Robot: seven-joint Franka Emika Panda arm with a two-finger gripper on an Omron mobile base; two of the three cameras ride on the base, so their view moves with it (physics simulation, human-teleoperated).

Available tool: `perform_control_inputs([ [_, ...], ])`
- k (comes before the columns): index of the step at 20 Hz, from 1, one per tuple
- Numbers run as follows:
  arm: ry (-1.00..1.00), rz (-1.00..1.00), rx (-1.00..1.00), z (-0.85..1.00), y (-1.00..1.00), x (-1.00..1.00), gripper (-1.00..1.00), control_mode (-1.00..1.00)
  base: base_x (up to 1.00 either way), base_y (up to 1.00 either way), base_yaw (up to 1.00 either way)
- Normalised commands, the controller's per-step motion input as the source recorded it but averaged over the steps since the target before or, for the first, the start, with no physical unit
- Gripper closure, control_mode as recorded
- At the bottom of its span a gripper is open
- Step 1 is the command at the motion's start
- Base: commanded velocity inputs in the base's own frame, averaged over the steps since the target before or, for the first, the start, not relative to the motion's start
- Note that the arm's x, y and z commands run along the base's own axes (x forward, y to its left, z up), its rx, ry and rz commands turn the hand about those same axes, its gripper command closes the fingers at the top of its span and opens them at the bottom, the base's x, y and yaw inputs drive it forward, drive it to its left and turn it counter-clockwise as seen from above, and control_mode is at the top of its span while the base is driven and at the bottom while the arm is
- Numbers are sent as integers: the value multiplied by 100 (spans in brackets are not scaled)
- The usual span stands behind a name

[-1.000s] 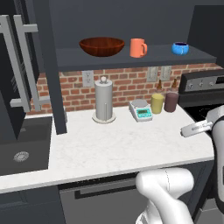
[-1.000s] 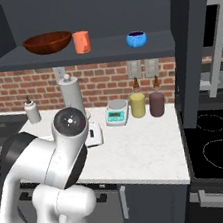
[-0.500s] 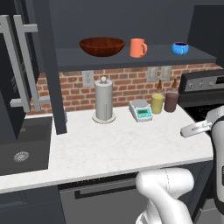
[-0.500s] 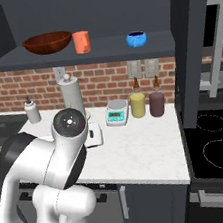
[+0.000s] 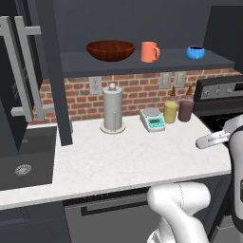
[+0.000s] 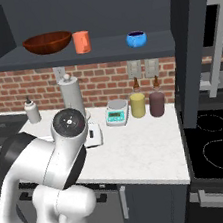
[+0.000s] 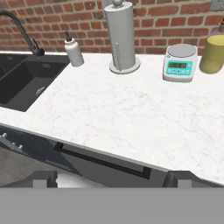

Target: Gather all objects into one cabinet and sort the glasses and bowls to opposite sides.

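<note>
On the shelf of the open dark cabinet (image 5: 142, 64) (image 6: 99, 52) stand three objects in a row. The wide brown bowl (image 5: 110, 50) (image 6: 47, 42) is at the left, the orange mug (image 5: 150, 51) (image 6: 82, 41) stands beside it, and the small blue bowl (image 5: 195, 52) (image 6: 136, 39) sits apart at the right. The glasses are out of view. My gripper (image 7: 111, 177) is open with nothing between its fingers. It hangs low by the counter's front edge, well below the shelf, looking across the white counter (image 7: 131, 113).
A steel paper-towel holder (image 5: 113, 114) (image 7: 121, 37), a scale (image 5: 154, 119) (image 7: 178, 63), and a yellow bottle (image 5: 171, 112) and a brown bottle (image 5: 185, 110) stand along the brick wall. The sink (image 5: 23, 161) (image 7: 26, 78) is at the left, the stove (image 6: 214, 143) at the right. Open cabinet doors (image 5: 19, 71) (image 6: 219, 41) flank the shelf.
</note>
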Motion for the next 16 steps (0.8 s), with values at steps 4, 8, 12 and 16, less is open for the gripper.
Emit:
perform_control_inputs([
  [4,0,0,0,0,0,0,-100,-100,0,0,0],
  [8,0,0,0,0,0,0,-100,-100,0,0,0],
  [12,0,0,0,0,0,0,-100,100,0,0,0],
  [16,0,0,0,0,0,0,-100,100,-55,0,0],
])
